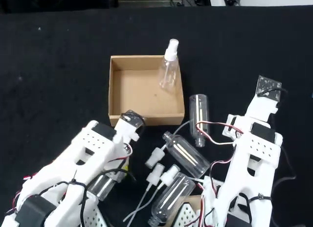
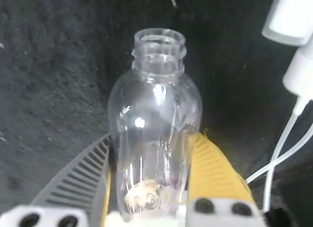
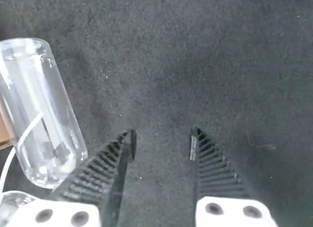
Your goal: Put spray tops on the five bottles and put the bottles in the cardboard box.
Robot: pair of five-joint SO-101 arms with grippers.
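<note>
— Where is the left gripper (image 2: 154, 139)?
— Near left of the black table (image 1: 58, 51). It is clamped on a clear open bottle (image 2: 154, 119), one finger on each side, and the neck points away from the wrist with no spray top on it.
— And the right gripper (image 3: 162, 136)?
— At the right, fingers spread over bare cloth with nothing between them. A lying bottle (image 1: 199, 112) is just beside it, right of the cardboard box (image 1: 117, 90).
— Anything in the box?
— A topped bottle (image 1: 169, 70) leans in its far right corner.
— The rest?
— Two more bottles (image 1: 188, 154) lie between the arms, with white spray tops (image 1: 155, 158) and their thin tubes just left of them.
</note>
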